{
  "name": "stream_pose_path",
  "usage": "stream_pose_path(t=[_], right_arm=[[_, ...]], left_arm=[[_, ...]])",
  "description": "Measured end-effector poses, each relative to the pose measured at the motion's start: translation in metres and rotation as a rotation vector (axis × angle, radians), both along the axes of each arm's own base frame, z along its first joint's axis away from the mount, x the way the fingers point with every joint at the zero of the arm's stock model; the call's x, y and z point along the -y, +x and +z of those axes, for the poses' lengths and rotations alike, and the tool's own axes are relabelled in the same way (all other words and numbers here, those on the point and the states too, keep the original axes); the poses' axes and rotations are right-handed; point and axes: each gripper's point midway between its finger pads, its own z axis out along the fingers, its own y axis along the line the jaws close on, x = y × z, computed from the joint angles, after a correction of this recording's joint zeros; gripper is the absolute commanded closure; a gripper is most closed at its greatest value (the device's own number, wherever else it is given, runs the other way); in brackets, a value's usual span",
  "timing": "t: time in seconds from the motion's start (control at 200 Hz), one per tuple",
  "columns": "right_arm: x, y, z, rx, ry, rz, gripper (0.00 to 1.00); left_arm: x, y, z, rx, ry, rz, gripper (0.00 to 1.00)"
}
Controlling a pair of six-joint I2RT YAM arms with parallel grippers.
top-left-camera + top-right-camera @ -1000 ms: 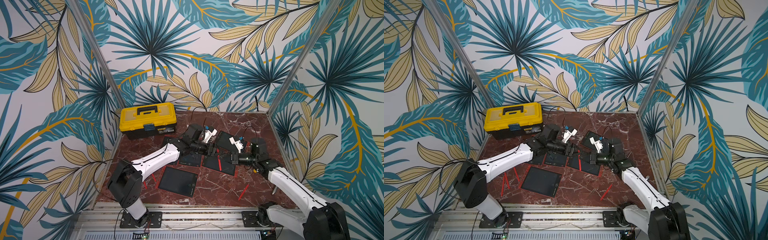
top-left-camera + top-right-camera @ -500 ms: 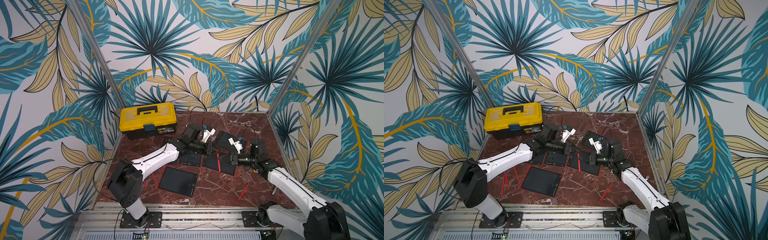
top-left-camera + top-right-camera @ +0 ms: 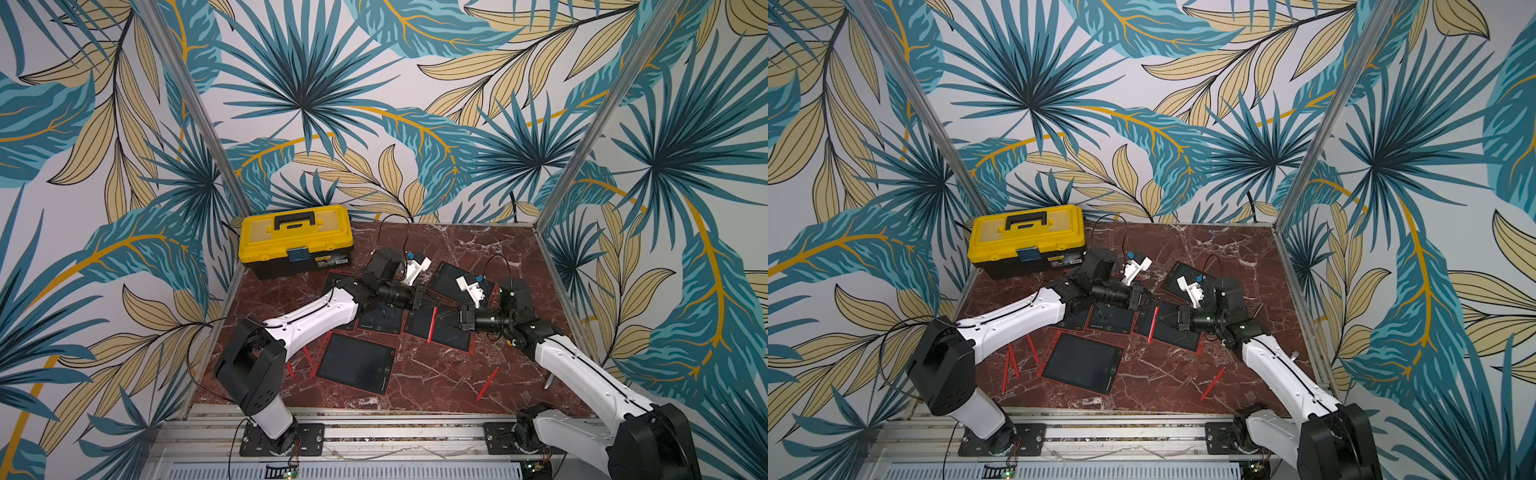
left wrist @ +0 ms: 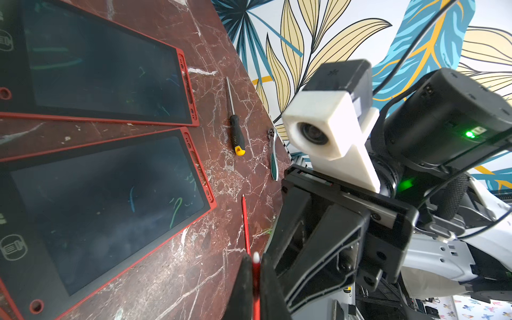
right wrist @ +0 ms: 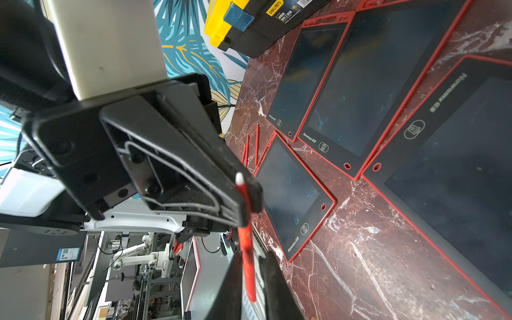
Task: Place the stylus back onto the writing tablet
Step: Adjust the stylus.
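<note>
red stylus (image 3: 432,325), near upright, apparently over dark red-edged tablet (image 3: 451,332)

left arm (image 3: 316,320) white shell, black joints | right arm (image 3: 582,370) same | left gripper (image 3: 428,301), right gripper (image 3: 451,319) black | wrist camera (image 4: 327,130) white mount

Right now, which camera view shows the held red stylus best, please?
The right wrist view: the stylus is close and sharp, white tip to red shaft. The left wrist view shows only its tip in the left gripper; in both top views it is a thin red line.

Plastic stylus (image 3: 432,326), polished marble table (image 3: 436,374)
</note>
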Motion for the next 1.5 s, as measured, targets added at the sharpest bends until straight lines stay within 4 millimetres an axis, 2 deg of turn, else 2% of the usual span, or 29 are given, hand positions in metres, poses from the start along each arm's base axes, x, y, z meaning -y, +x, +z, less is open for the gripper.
stream_pose_path(t=[0.285,0.786,1.122,1.497], right_arm=[[0.007,-0.001,0.003,0.011,-0.03,-0.052,0.66],[0.008,-0.011,-0.014,-0.027,-0.233,-0.181,0.64],[0.001,0.0,-0.02,-0.044,-0.304,-0.226,0.56],[-0.005,0.004,-0.027,-0.05,-0.346,-0.238,0.57]], left_arm=[[-0.011,0.009,-0.014,-0.013,0.027,0.046,1.0],[-0.02,0.03,-0.026,-0.058,0.082,0.214,1.0],[-0.01,0.019,-0.028,-0.075,0.091,0.217,1.0],[0.003,0.004,-0.029,-0.08,0.096,0.192,1.0]])
